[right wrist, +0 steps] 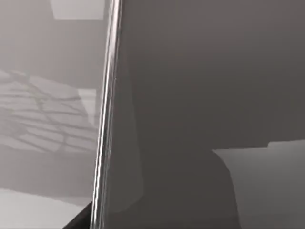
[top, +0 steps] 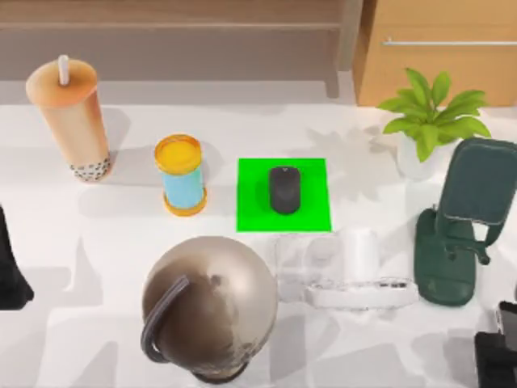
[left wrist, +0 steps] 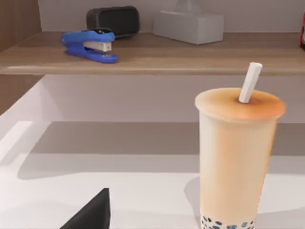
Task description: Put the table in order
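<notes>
The white table point(top: 97, 242) carries a milk-tea cup point(top: 71, 121) with a straw at the back left, which also stands close in the left wrist view as the cup point(left wrist: 236, 157). A blue can with an orange lid point(top: 182, 175) is beside it. A black mouse point(top: 284, 189) lies on a green mat point(top: 311, 212) in the middle. My left gripper point(top: 10, 275) sits at the table's left edge, apart from everything; one dark fingertip point(left wrist: 93, 212) shows in its wrist view. My right gripper point(top: 499, 347) is at the front right corner.
A round bronze object with a dark handle point(top: 208, 307) stands at the front. A clear-and-white object point(top: 355, 279) lies right of it, then a dark green stand point(top: 460, 226). A potted plant point(top: 428, 121) and wooden cabinet point(top: 440, 48) are behind. A shelf holds a blue stapler point(left wrist: 90, 45). The right wrist view shows a grey surface close up.
</notes>
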Controlling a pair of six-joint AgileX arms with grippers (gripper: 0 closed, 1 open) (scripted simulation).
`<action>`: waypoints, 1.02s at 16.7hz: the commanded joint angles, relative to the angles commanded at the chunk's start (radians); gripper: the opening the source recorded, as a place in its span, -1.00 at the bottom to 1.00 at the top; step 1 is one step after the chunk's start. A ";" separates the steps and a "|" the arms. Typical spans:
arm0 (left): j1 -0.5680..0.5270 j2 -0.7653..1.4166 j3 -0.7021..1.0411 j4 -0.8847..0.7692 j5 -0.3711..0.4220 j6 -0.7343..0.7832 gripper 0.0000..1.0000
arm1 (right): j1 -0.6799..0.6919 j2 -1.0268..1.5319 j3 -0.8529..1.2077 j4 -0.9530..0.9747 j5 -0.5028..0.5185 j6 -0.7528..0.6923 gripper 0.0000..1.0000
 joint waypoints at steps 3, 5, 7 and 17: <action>0.000 0.000 0.000 0.000 0.000 0.000 1.00 | 0.007 0.072 0.040 0.030 0.000 0.009 1.00; 0.000 0.000 0.000 0.000 0.000 0.000 1.00 | 0.006 0.091 0.059 0.051 0.000 0.006 1.00; 0.000 0.000 0.000 0.000 0.000 0.000 1.00 | 0.006 0.091 0.060 0.053 0.000 0.005 1.00; 0.000 0.000 0.000 0.000 0.000 0.000 1.00 | 0.006 0.091 0.060 0.053 0.000 0.005 -0.21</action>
